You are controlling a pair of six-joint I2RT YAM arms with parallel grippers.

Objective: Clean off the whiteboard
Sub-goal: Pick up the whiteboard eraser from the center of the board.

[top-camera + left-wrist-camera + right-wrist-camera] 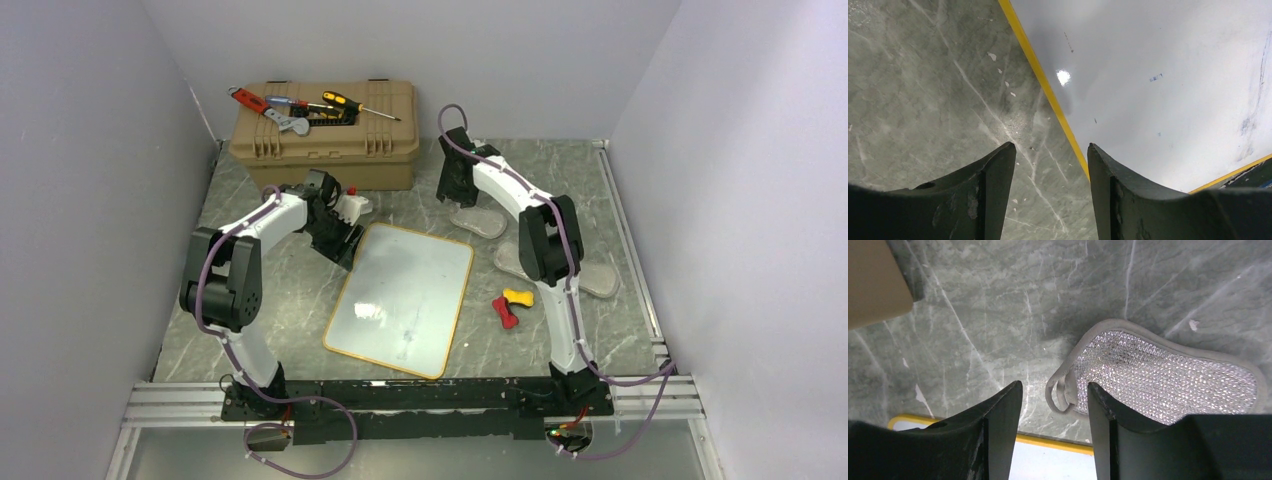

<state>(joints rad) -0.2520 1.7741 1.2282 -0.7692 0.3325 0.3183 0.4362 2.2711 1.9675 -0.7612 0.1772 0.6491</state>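
Evidently your right gripper, jaws apart, targets the pad for wiping; left gripper, likewise apart, flanks the whiteboard.

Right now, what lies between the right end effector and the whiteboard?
The looped end of a grey mesh pad, lying on the table just short of the whiteboard edge. The right wrist view shows it.

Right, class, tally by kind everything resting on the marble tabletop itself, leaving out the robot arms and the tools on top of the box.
Whiteboard: 1
Tan toolbox: 1
Grey mesh pads: 3
Small bone-shaped pieces: 2 (one red, one yellow)
Total: 7
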